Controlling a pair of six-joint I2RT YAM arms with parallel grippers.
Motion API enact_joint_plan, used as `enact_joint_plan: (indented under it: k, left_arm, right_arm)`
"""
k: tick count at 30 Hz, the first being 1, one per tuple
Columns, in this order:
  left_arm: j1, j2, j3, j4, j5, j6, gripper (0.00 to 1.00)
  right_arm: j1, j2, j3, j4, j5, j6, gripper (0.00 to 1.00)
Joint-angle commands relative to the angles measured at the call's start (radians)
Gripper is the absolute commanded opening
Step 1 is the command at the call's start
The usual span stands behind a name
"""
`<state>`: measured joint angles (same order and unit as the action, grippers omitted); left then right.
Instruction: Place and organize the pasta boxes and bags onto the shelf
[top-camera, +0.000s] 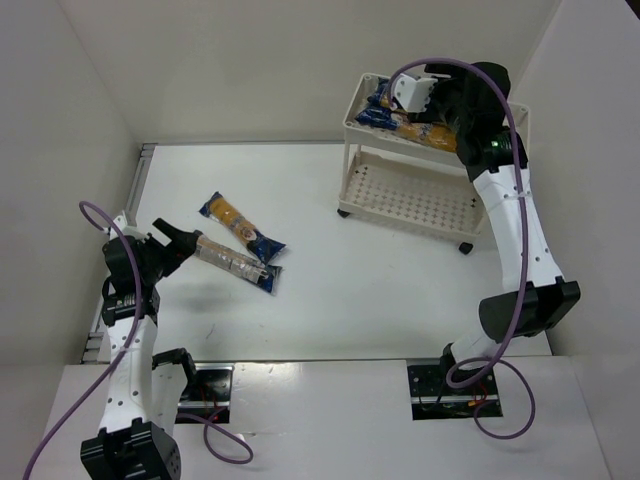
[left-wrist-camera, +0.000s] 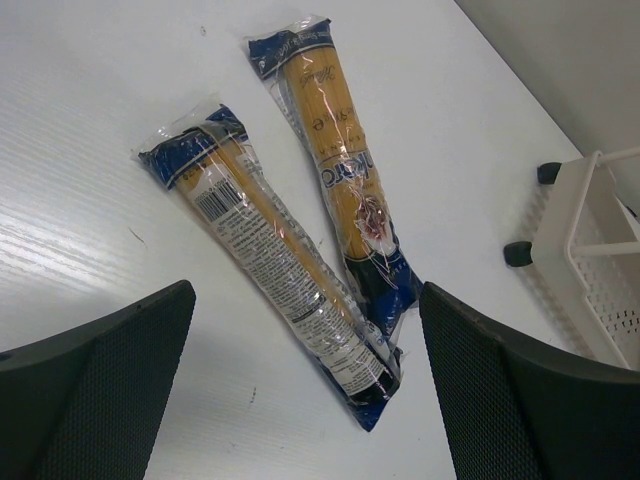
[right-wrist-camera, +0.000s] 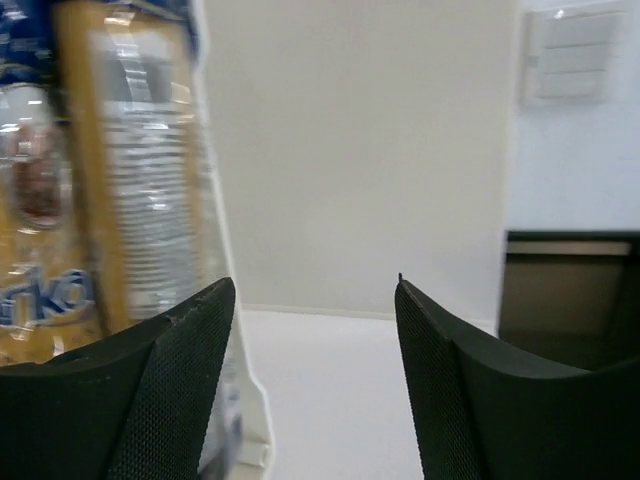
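Two long pasta bags lie on the table at the left: one with its yellow label up (top-camera: 240, 227) (left-wrist-camera: 345, 170), one with its white printed side up (top-camera: 236, 262) (left-wrist-camera: 275, 255). They touch at their near ends. My left gripper (top-camera: 178, 243) (left-wrist-camera: 305, 400) is open and empty, hovering by the left end of the nearer bag. The cream shelf (top-camera: 412, 196) stands at the back right with pasta bags (top-camera: 405, 122) on its top tray. My right gripper (top-camera: 415, 92) (right-wrist-camera: 312, 370) is open and empty above that tray; a bag (right-wrist-camera: 95, 170) shows close at its left.
White walls close in the table on the left, back and right. The shelf's lower tray (top-camera: 420, 200) is bare, and its black wheels (left-wrist-camera: 520, 253) rest on the table. The arm bases sit at the near edge.
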<state>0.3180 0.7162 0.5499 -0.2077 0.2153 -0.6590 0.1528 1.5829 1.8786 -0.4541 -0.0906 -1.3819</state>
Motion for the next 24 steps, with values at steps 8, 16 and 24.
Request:
enact_joint_plan:
  k: [8, 16, 24]
  left_arm:
    - [-0.002, -0.014, -0.004, 0.034, 0.021, -0.001, 1.0]
    - [-0.002, -0.004, -0.004, 0.044, 0.012, -0.01, 1.0]
    - [0.035, -0.032, -0.004, 0.014, -0.028, -0.01, 1.0]
  right_arm:
    - [0.017, -0.126, 0.031, 0.222, -0.107, 0.162, 0.8]
    - [0.316, -0.038, 0.156, 0.126, -0.136, 1.032, 0.91]
    - [0.609, 0.13, -0.104, 0.098, -0.02, 1.057, 0.88]
